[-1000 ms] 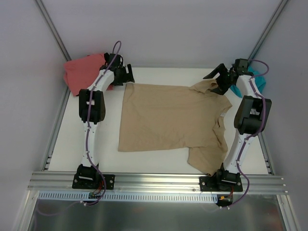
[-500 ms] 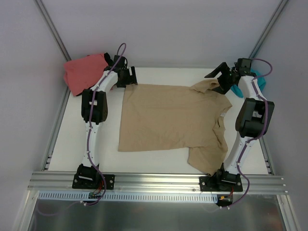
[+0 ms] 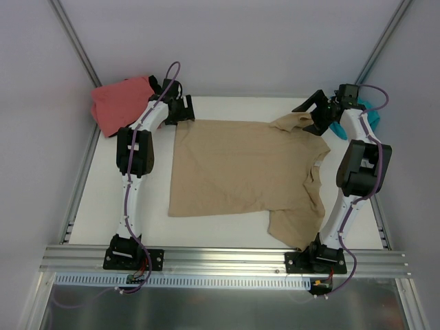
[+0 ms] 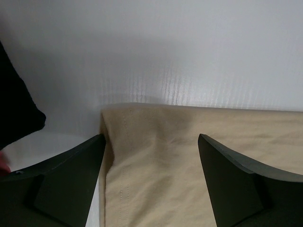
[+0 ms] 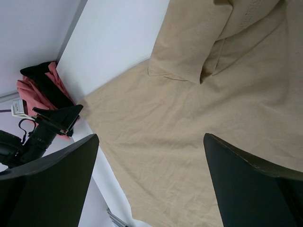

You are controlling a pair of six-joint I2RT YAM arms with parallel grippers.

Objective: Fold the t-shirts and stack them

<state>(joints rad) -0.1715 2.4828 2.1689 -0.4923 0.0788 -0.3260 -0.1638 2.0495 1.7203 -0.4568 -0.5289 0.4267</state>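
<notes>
Tan shirt lies lengthwise across the surface, collar toward its right edge. Only left wrist shows the hem corner between open left fingers; right fingers also open.

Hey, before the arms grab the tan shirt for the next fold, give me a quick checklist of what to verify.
1. Left gripper open: ok, jaws stand wide.
2. Right gripper open: ok, jaws stand wide.
3. Left gripper lined up on the tan shirt's far corner: ok, the corner lies between its jaws.
4. Far sleeve flat: not ok, it is folded over on itself.
5. Either gripper touching cloth: cannot tell.
6. Coral shirt and teal shirt clear of the tan one: ok, both lie apart at the back corners.
</notes>
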